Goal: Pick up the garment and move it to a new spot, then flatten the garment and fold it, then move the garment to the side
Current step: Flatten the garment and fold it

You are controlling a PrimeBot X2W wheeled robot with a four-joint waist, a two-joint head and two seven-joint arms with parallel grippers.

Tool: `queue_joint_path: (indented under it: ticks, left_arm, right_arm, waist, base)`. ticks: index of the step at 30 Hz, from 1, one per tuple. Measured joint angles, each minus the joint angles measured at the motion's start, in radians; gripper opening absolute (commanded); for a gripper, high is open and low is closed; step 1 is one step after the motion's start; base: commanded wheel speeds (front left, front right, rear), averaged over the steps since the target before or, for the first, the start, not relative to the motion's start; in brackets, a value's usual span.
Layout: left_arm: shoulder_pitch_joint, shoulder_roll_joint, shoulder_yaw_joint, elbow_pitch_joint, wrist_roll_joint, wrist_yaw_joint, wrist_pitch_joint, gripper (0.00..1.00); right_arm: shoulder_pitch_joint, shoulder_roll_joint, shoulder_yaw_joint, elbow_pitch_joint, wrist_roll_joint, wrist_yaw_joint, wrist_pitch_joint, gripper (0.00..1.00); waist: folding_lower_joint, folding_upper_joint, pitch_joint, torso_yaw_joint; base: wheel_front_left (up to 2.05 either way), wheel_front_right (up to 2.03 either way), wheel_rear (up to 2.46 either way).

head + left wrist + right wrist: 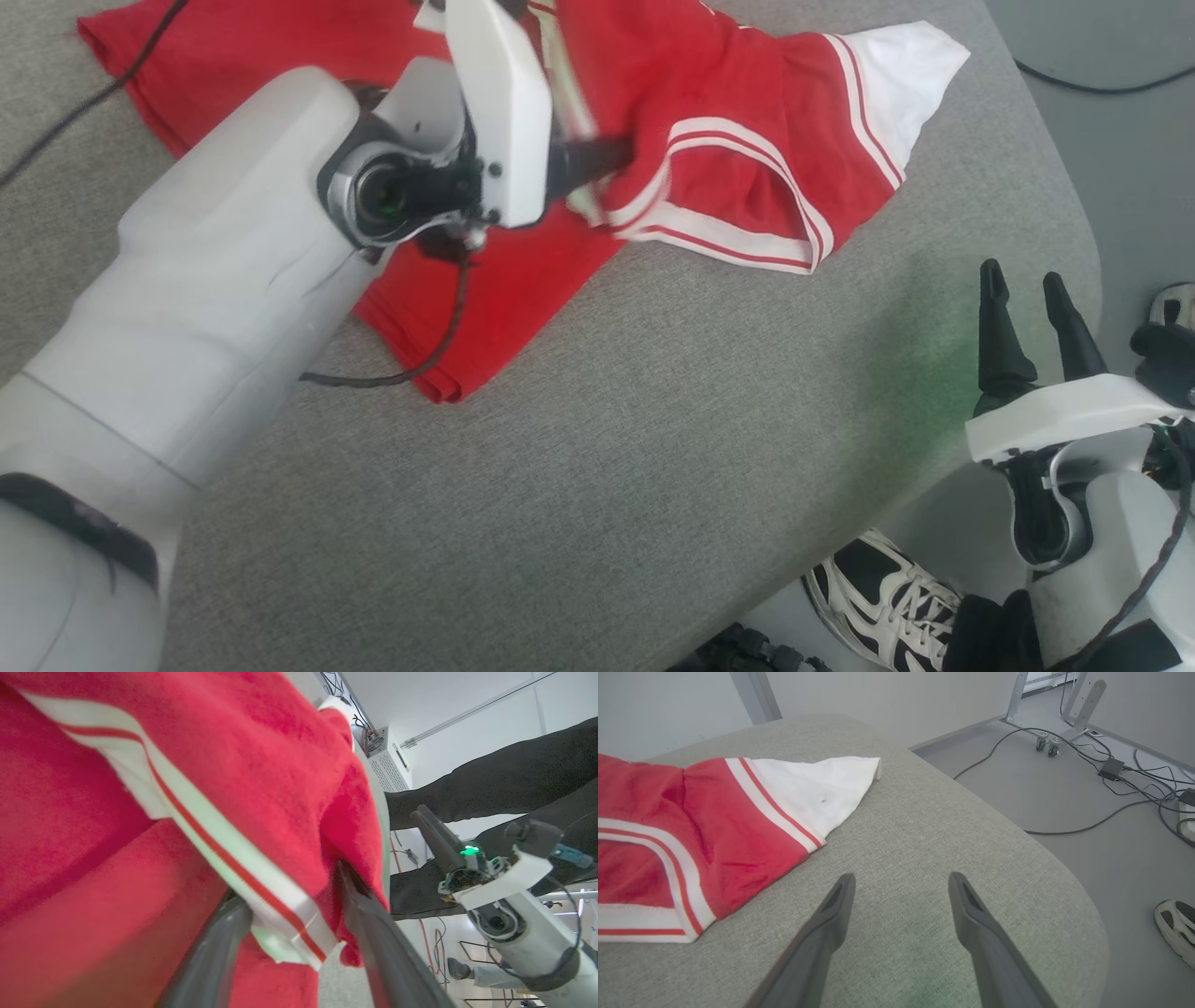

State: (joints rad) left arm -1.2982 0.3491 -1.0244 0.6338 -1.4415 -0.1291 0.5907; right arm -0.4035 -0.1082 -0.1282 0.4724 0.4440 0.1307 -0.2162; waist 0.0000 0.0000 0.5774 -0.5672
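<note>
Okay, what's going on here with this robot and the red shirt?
The robot is working on a crumpled red and white garment lying on a grey padded surface. Its left gripper is at the garment, fingers apart with a striped trim edge between them. The right gripper hovers open over bare surface near the white sleeve, holding nothing.

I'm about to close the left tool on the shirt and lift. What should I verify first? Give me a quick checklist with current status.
1. Left tool astride the striped hem of the garment, with cloth between its fingers: ok.
2. Left jaws apart, ready to close: ok.
3. Right tool open and off the cloth: ok.
4. Left arm's cable clear of the garment: not ok, it trails across the red cloth.
5. How many layers sit between the fingers: cannot tell.
</note>
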Motion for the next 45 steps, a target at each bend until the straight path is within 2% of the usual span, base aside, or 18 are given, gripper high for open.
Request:
queue_joint_path:
  ticks: [2,3,9,12,14,15,17,25,27,29,32,35,37,41,43,45]
  left_arm:
    - [0.000,-0.015,0.024,-0.002,-0.040,0.000,-0.008,0.05]
    - [-0.005,-0.022,0.029,-0.004,-0.046,0.000,-0.013,0.00]
    - [-0.035,-0.022,0.016,-0.062,-0.039,0.000,-0.028,0.00]
    - [-0.055,0.013,0.015,-0.121,-0.035,0.000,-0.042,0.00]
    - [-0.075,0.066,-0.004,-0.164,0.005,0.000,-0.052,0.00]
    - [-0.084,0.127,-0.014,-0.203,0.019,0.000,-0.056,0.00]
    - [-0.091,0.198,-0.039,-0.235,0.044,0.000,-0.052,0.00]
    - [-0.106,0.512,-0.173,-0.319,0.146,0.000,0.074,0.00]
    - [-0.122,0.569,-0.208,-0.324,0.214,0.000,0.107,0.00]
    - [-0.134,0.589,-0.223,-0.322,0.269,0.000,0.109,0.00]
    - [-0.136,0.552,-0.243,-0.313,0.375,0.000,0.098,0.00]
    - [-0.130,0.463,-0.252,-0.295,0.470,0.000,0.077,0.00]
    - [-0.123,0.384,-0.254,-0.265,0.497,0.000,0.039,0.00]
    - [-0.099,0.233,-0.256,-0.201,0.444,0.000,-0.026,0.00]
    - [-0.085,0.184,-0.256,-0.183,0.410,0.000,-0.024,0.00]
    - [-0.070,0.162,-0.257,-0.170,0.382,0.000,-0.020,0.00]
  right_arm:
    - [-0.003,-0.001,0.005,0.009,0.005,0.000,-0.004,1.00]
    - [-0.003,-0.003,0.007,0.012,0.006,0.000,-0.006,1.00]
    - [-0.016,-0.026,-0.002,0.014,0.008,0.000,-0.019,1.00]
    - [-0.015,-0.038,-0.006,0.013,0.003,0.000,-0.020,1.00]
    - [-0.010,-0.048,-0.010,0.009,-0.004,0.000,-0.017,1.00]
    - [-0.003,-0.057,-0.016,0.002,-0.012,0.000,-0.008,1.00]
    - [0.003,-0.062,-0.018,-0.011,-0.021,0.000,0.006,1.00]
    - [0.016,-0.069,-0.014,-0.079,-0.058,0.000,0.069,1.00]
    - [0.024,-0.070,-0.019,-0.094,-0.064,0.000,0.082,1.00]
    - [0.031,-0.067,-0.023,-0.107,-0.068,0.000,0.092,1.00]
    - [0.031,-0.059,-0.020,-0.123,-0.078,0.000,0.104,1.00]
    - [0.031,-0.045,-0.007,-0.136,-0.086,0.000,0.113,1.00]
    - [0.028,-0.036,0.003,-0.146,-0.088,0.000,0.116,1.00]
    - [0.020,-0.021,0.012,-0.151,-0.090,0.000,0.121,1.00]
    - [0.020,-0.018,0.011,-0.150,-0.091,0.000,0.121,1.00]
    - [0.020,-0.012,0.008,-0.147,-0.091,0.000,0.118,1.00]
  waist:
    - [0.0000,0.0000,-0.002,0.001]
    - [0.0000,0.0000,-0.002,0.005]
    - [0.0000,0.0000,-0.011,0.049]
    - [0.0000,0.0000,-0.026,0.087]
    - [0.0000,0.0000,-0.041,0.116]
    - [0.0000,0.0000,-0.059,0.149]
    - [0.0000,0.0000,-0.078,0.184]
    - [0.0000,0.0000,-0.153,0.316]
    - [0.0000,0.0000,-0.167,0.339]
    - [0.0000,0.0000,-0.177,0.356]
    - [0.0000,0.0000,-0.181,0.365]
    - [0.0000,0.0000,-0.169,0.356]
    - [0.0000,0.0000,-0.160,0.344]
    - [0.0000,0.0000,-0.135,0.313]
    - [0.0000,0.0000,-0.123,0.298]
    - [0.0000,0.0000,-0.113,0.284]
  base:
    - [0.00,0.00,0.00]
    - [0.00,0.00,0.00]
    - [0.00,0.00,0.00]
    - [0.00,0.00,0.00]
    - [0.00,0.00,0.00]
    - [0.00,0.00,0.00]
    - [0.00,0.00,0.00]
    - [0.00,0.00,0.00]
    - [0.00,0.00,0.00]
    - [0.00,0.00,0.00]
    - [0.00,0.00,0.00]
    - [0.00,0.00,0.00]
    - [0.00,0.00,0.00]
    - [0.00,0.00,0.00]
    - [0.00,0.00,0.00]
    - [0.00,0.00,0.00]
